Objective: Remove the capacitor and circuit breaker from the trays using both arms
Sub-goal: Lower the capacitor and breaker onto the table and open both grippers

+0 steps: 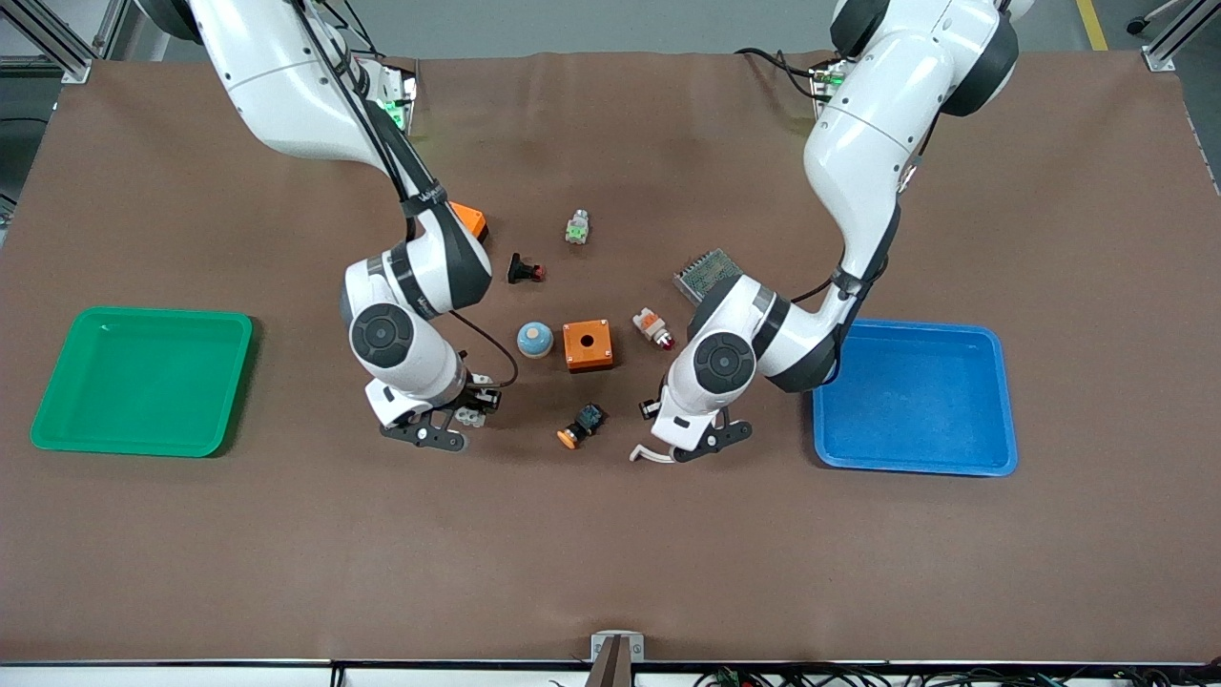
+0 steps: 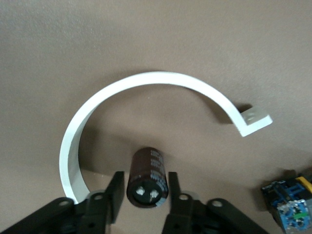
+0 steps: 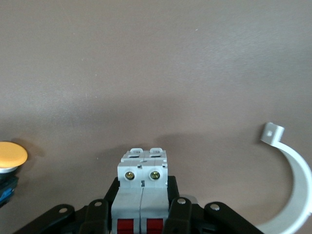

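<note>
Both trays lie bare: the green tray (image 1: 141, 382) at the right arm's end of the table, the blue tray (image 1: 914, 398) at the left arm's end. The right gripper (image 1: 448, 420) sits low between the green tray and an orange-capped push button (image 1: 581, 426), with a light-grey part in its fingers. The left gripper (image 1: 682, 447) is low beside the blue tray, near a white curved clamp (image 1: 649, 456). An orange box (image 1: 588, 345) lies farther from the camera, beside a blue dome (image 1: 534, 339).
</note>
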